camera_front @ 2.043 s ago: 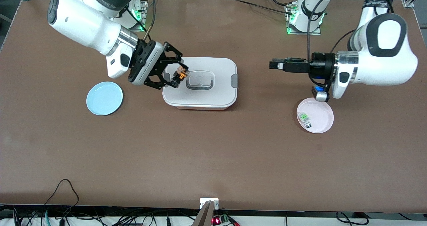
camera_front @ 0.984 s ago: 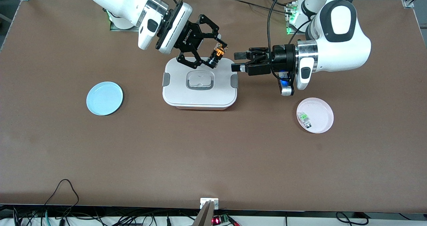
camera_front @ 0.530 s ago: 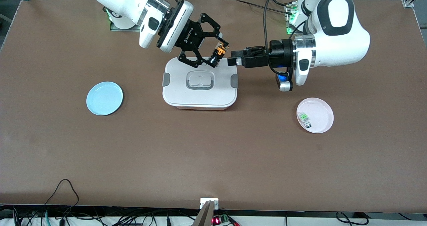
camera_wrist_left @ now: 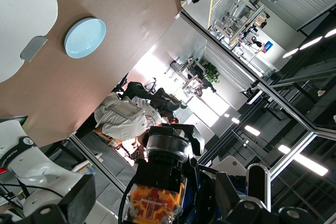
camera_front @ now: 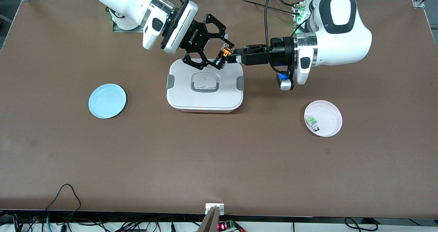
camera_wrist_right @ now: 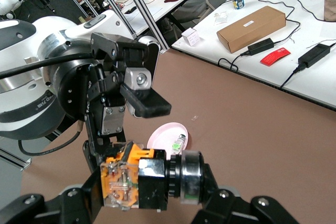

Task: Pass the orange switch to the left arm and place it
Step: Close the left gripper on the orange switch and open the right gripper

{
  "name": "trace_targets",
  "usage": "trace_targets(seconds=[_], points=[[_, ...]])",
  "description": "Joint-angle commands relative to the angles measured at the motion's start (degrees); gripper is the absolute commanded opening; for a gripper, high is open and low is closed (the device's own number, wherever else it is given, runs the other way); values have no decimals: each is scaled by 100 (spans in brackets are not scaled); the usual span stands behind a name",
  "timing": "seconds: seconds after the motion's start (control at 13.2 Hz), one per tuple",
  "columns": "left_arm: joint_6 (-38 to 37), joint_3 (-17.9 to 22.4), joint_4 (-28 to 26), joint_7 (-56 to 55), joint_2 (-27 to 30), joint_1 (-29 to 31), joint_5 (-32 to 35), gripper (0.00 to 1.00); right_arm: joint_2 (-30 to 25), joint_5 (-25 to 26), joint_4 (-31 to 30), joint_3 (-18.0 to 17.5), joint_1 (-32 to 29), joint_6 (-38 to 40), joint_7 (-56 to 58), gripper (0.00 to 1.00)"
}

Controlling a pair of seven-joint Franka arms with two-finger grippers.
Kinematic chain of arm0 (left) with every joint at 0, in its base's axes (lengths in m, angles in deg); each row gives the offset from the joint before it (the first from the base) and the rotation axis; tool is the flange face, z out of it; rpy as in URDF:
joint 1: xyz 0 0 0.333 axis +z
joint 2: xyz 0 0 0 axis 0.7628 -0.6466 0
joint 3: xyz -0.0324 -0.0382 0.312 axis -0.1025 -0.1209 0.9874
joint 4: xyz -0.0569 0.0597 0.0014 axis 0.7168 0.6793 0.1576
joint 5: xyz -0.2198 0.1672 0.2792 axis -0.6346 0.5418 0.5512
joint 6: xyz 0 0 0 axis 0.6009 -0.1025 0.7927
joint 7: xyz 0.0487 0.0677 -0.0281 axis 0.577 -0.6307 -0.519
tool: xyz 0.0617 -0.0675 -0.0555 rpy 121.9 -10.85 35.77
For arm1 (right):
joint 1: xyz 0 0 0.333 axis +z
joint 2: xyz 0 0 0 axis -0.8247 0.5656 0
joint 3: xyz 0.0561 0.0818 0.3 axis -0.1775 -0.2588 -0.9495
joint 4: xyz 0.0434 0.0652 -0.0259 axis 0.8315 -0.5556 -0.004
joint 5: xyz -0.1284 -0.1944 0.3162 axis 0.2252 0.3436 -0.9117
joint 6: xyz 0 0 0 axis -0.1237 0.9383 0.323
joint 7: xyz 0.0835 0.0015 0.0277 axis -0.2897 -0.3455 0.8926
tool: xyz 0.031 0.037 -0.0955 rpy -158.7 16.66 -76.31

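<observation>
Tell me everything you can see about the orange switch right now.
The orange switch is a tiny black cylinder with a silver collar and an orange block at one end. The right gripper holds it tilted in the air over the box. The left gripper has its open fingers at the orange end.

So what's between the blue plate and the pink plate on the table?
In the front view, the box sits between the blue plate and the pink plate, with bare table on each side of it.
</observation>
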Motion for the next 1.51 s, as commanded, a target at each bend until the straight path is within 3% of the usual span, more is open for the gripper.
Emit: trace_targets(seconds=[0.0, 0.08, 0.23, 0.3, 0.38, 0.53, 0.98, 1.14, 1.44], points=[[129, -76, -29, 116, 57, 16, -182, 98, 1, -129, -4, -85, -35, -99, -2, 0], [137, -76, -46, 134, 57, 16, -182, 92, 1, -129, -4, -85, -35, -99, -2, 0], [129, -76, -55, 169, 57, 16, -182, 65, 1, -129, -4, -85, -35, -99, -2, 0], [129, -76, -55, 178, 57, 16, -182, 58, 1, -129, -4, -85, -35, -99, -2, 0], [129, -76, -64, 178, 57, 16, -182, 46, 1, -129, -4, -85, -35, -99, -2, 0], [129, -76, -64, 187, 66, 16, -138, 0, 1, -129, -4, -85, -35, -99, -2, 0], [85, -50, -64, 152, 92, 42, -16, 0, 1, -120, -4, -85, -35, -99, 7, 0], [76, -23, -64, 143, 92, 77, 221, 0, 9, -120, 14, -85, -35, -91, -194, 99], [59, 21, -82, 143, 92, 112, 240, 0, 1, -120, 49, -85, -35, -91, -388, 100]])
